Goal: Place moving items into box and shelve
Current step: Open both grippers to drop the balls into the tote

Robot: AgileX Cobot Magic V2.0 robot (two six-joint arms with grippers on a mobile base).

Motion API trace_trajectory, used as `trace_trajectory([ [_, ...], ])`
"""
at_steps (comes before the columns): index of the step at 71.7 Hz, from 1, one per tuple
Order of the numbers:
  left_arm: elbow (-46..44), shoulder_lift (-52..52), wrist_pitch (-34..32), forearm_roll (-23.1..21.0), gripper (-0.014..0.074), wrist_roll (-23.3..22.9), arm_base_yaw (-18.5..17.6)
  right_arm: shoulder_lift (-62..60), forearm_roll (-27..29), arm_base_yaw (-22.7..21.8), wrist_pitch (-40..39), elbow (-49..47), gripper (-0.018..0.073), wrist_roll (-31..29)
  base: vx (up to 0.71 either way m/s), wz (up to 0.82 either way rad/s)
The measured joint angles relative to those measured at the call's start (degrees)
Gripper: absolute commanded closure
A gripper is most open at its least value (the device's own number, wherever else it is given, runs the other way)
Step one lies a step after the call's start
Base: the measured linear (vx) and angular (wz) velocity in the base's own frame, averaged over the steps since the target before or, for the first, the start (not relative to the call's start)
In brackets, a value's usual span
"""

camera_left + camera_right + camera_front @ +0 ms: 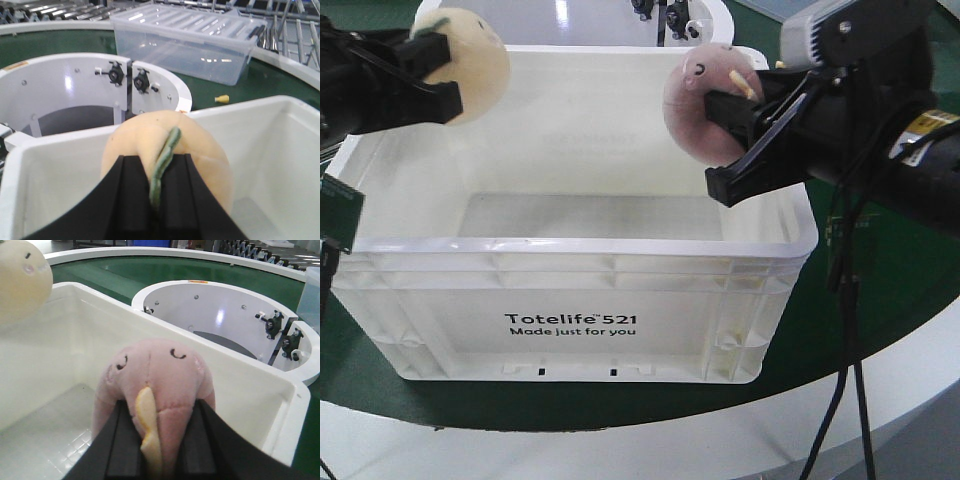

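Box: large white plastic tote (580,245) with a thick rim, standing on the green surface (885,310).
Print: black lettering (572,325) on the box's near wall, "Totelife 521" above "Made just for you".
Pale yellow ball (475,60): held in the air over the box's far left corner, above the rim and well off the box floor. A green leaf strip (167,155) runs down it between the gripper's fingers, and a small stitched face shows in the right wrist view.
Left gripper (432,75): closed on the pale yellow ball, with a black finger pressed in on either side.
Pinkish-brown ball (692,100): held over the box's right side, just inside the right rim and clear of the box floor. It has two curved stitched eyes and a yellow ridge (147,425).
Right gripper (718,140): clamped on the pinkish-brown ball, its fingers sunk into the plush.
Sticker (925,125): yellow and black, on the right arm; its writing is too small to read.
Behind the box: a white curved housing (75,80) with black knobs, then a clear plastic bin (185,45) farther off. A small yellow piece (222,98) lies on the surface between that bin and the box.
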Motion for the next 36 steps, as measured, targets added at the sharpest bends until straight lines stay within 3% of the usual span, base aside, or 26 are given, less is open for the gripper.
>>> trace_trajectory([
  [8, 0.05, 1.64, 0.00, 0.00, 0.0512, 0.00, 0.00, 0.49, 0.15, 0.00, -0.33, 0.00, 0.0456, 0.00, 0.00, 0.00],
  [28, 0.05, 2.85, 1.20, 0.00, 0.0120, 0.00, 0.00, 0.54, 0.29, 0.00, -1.50, 0.00, -0.0049, 0.00, 0.00, 0.00],
  [36, 0.05, 2.85, 1.60, 0.00, 0.0022, 0.00, 0.00, 0.54, 0.34, 0.00, -3.17, 0.00, -0.0153, 0.00, 0.00, 0.00],
])
